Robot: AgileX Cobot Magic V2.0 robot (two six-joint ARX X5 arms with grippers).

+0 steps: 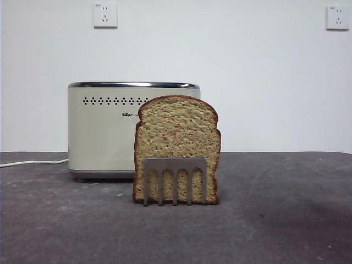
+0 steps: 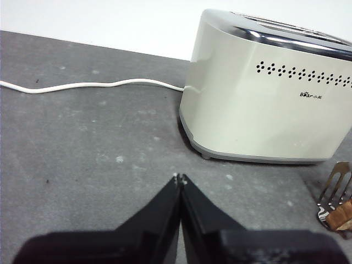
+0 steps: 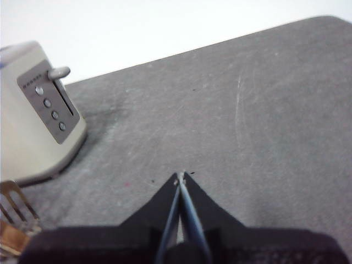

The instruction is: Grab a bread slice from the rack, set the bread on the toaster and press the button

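A tan speckled slice of bread [image 1: 176, 140] with a dark crust stands upright in the low steel rack [image 1: 175, 166] at the table's middle. Behind it sits the cream-white toaster [image 1: 104, 132] with a chrome top rim. The rack's edge [image 2: 336, 184] and the toaster [image 2: 264, 104] show in the left wrist view. The toaster's narrow side carries the grey lever button [image 3: 59, 72], raised at the top of its slot. My left gripper [image 2: 179, 178] hangs shut and empty over bare table, apart from the toaster. My right gripper [image 3: 181, 176] is shut and empty too, off to the toaster's button side.
A white power cord [image 2: 82, 86] runs from the toaster across the grey table [image 1: 286, 220]. Several round grey knobs [image 3: 50, 108] sit beside the lever slot. Two wall sockets [image 1: 105, 15] are on the white wall behind.
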